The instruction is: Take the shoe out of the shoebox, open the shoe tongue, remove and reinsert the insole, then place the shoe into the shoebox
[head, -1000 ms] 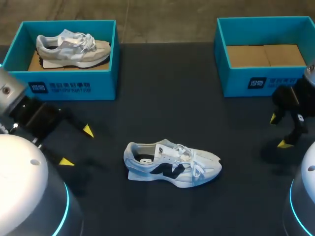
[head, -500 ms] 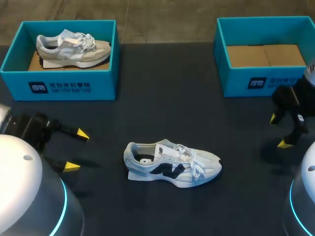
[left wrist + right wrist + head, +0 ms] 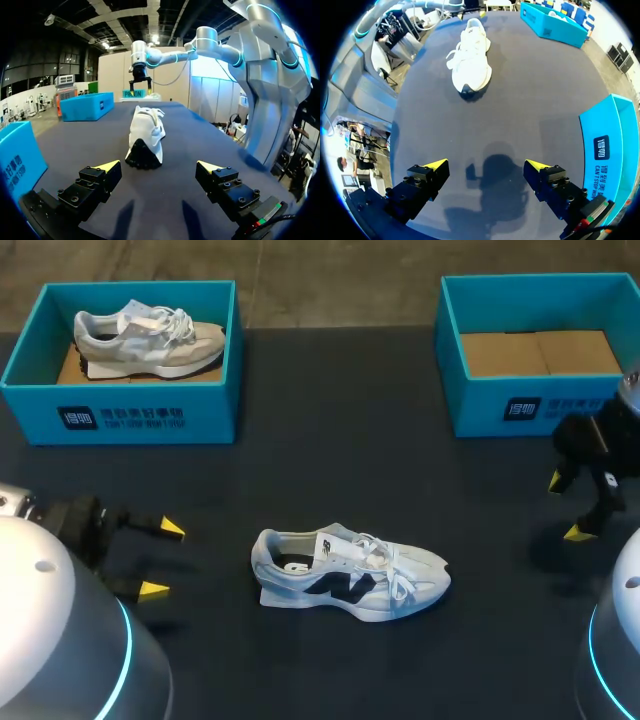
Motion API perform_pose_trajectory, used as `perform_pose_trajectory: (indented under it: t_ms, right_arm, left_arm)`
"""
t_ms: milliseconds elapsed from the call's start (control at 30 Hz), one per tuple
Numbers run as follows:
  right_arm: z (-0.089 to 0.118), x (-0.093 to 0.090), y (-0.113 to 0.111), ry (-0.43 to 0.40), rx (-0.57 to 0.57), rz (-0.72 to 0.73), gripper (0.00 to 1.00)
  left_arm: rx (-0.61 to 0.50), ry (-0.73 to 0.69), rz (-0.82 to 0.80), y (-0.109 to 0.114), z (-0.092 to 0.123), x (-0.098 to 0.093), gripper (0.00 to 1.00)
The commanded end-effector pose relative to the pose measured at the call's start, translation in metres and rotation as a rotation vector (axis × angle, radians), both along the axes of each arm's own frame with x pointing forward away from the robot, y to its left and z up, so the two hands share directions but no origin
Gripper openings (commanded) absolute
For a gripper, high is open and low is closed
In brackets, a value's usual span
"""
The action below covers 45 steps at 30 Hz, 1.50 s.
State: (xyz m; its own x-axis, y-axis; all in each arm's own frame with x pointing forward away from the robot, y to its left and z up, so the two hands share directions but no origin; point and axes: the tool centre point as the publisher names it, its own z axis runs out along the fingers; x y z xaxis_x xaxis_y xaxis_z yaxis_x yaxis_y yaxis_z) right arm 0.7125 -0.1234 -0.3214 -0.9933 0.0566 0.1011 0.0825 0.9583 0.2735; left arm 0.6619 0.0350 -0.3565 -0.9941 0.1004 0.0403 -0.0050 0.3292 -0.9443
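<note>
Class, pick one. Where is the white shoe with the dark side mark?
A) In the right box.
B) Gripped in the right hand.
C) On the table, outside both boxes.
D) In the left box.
C: the white shoe lies on the table, outside the left box and the right box.

A robotics laboratory test station is shown. A plain dark desk [image 3: 330, 460] is flanked by two pale robot arms, the left arm [image 3: 50, 640] and the right arm [image 3: 620, 630], each banded with a glowing blue light ring. Each ends in a black claw with yellow tips, the left claw [image 3: 163, 560] and the right claw [image 3: 566, 506], fingers spread apart. The desk is laid out like a trial: a teal left shoebox [image 3: 140, 415] holding a grey shoe [image 3: 150, 335], a matching right shoebox [image 3: 520, 405], and a white shoe [image 3: 350, 575] set alone mid-desk.
</note>
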Motion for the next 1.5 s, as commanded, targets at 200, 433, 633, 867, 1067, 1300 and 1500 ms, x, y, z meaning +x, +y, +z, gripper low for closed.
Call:
perform_pose_trajectory:
  t_ms: [200, 433, 633, 867, 1067, 1300, 1500]
  right_arm:
    - [0.0, 0.0, 0.0, -0.001, -0.003, -0.001, 1.0]
    - [0.0, 0.0, 0.0, -0.001, -0.003, -0.001, 1.0]
    - [0.0, 0.0, 0.0, -0.001, -0.003, -0.001, 1.0]
    - [0.0, 0.0, 0.0, -0.001, -0.003, -0.001, 1.0]
    - [0.0, 0.0, 0.0, -0.001, -0.003, -0.001, 1.0]
    - [0.0, 0.0, 0.0, -0.001, -0.003, -0.001, 1.0]
    - [0.0, 0.0, 0.0, -0.001, -0.003, -0.001, 1.0]
  left_arm:
    - [-0.159, 0.115, -0.032, -0.012, -0.025, 0.012, 1.0]
    - [-0.159, 0.115, -0.032, -0.012, -0.025, 0.012, 1.0]
    - [-0.174, 0.111, 0.009, -0.023, -0.033, 0.014, 1.0]
    - [-0.191, 0.119, 0.02, -0.028, -0.033, 0.016, 1.0]
    - [-0.209, 0.111, 0.044, -0.029, -0.034, 0.019, 1.0]
    - [-0.213, 0.121, 0.041, -0.038, -0.036, 0.023, 1.0]
    - [-0.204, 0.121, 0.037, -0.053, -0.035, 0.023, 1.0]
